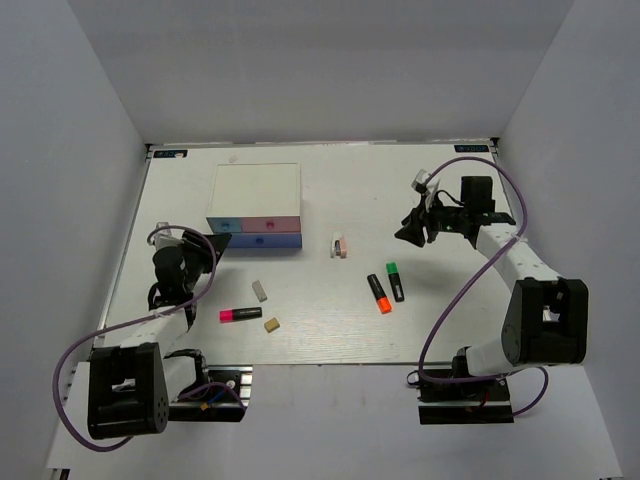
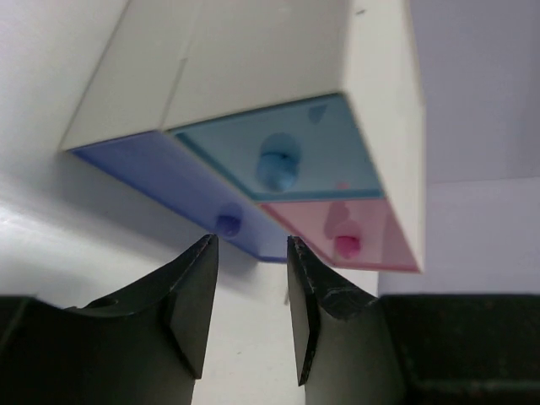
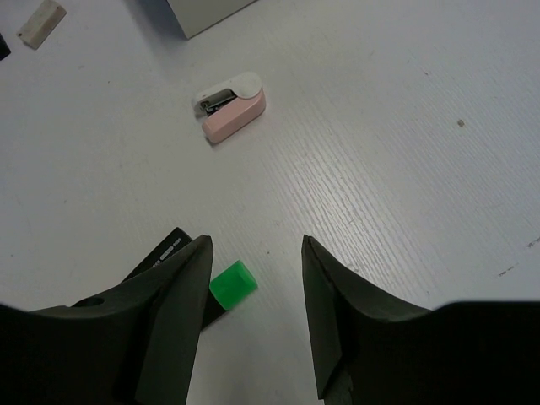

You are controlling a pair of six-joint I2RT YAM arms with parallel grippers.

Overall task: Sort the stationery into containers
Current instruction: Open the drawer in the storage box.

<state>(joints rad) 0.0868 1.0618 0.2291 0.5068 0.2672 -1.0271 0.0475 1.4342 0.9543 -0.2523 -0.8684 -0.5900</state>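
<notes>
The drawer box (image 1: pixel 255 190) stood at 11 o'clock from the middle of the bench (image 1: pixel 450 330), and we saw its teal, pink and blue fronts in the left wrist view. The left claw (image 2: pixel 251 245) was released and empty, at 8 o'clock of the box and near it. The right claw (image 3: pixel 253 245) was also released and held nothing. The green-capped highlighter (image 1: pixel 395 281) lay at 6 o'clock below it, with the orange-capped highlighter (image 1: pixel 378 293) just beside. The white-pink stapler (image 1: pixel 340 246) was at 9 o'clock from this claw. At 6 o'clock of the box lay the white eraser (image 1: pixel 260 290), the pink-capped highlighter (image 1: pixel 241 315) and the tan eraser (image 1: pixel 271 324).
</notes>
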